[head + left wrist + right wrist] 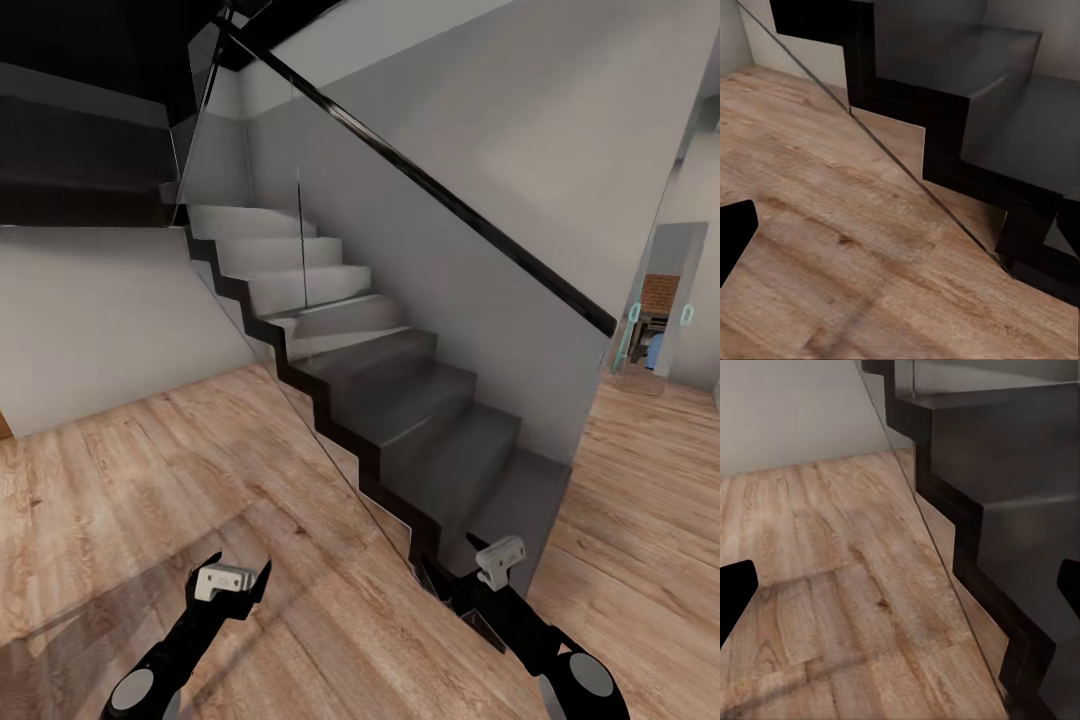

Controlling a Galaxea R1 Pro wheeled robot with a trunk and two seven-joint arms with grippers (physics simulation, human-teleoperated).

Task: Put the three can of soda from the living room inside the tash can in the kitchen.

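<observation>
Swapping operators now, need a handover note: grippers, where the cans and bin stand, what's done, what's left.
Left gripper: open, nothing in it. Right gripper: looks open, nothing in it.
The robot is in transit: facing a dark staircase with a glass balustrade, on a wood-plank floor.
A doorway at the right shows brick beyond.
No soda cans or trash can are visible here, so progress can't be judged. Left: find the cans and carry them to the bin.

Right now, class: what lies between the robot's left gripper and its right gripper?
In the head view, bare wood-plank floor lies between the left gripper and the right gripper, plus the glass panel's lower edge by the staircase.
</observation>
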